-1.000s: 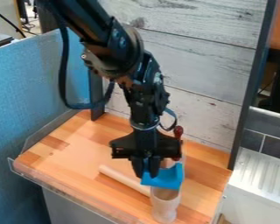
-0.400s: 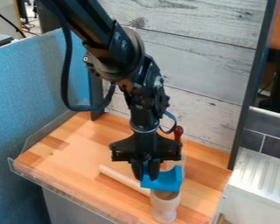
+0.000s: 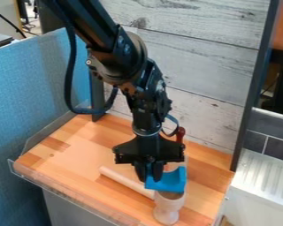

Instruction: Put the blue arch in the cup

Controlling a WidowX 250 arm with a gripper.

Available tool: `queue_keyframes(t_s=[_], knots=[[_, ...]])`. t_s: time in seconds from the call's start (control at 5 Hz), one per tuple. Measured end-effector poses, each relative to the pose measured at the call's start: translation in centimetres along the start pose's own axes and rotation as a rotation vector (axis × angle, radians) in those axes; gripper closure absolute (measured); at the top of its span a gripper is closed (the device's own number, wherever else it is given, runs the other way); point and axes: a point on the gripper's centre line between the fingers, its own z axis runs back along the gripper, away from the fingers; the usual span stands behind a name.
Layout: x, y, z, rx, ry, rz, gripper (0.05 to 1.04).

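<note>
You have the blue arch [image 3: 171, 182] clamped in the fingers [image 3: 157, 171] at the mouth of the pale footed cup [image 3: 167, 204] (whether they touch, you cannot tell), so picking looks done, while lowering and releasing remain.

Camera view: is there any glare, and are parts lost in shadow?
In the camera view, no harsh glare stands out; the wooden tabletop is brightly lit, with a paler patch in its middle; the black robot arm has small highlights on its joints; the mouth of the pale cup looks shaded below the blue arch.
</note>
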Motion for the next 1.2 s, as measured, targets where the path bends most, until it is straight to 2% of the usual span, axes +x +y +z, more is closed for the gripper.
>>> queue_keyframes(t_s=[0.4, 1.0, 1.2], knots=[[-0.2, 0.0, 0.0, -0.005, 0.016, -0.001, 0.870], [-1.2, 0.3, 0.4, -0.031, 0.076, -0.001, 0.870], [-0.9, 0.3, 0.4, -0.033, 0.061, 0.007, 0.836]])
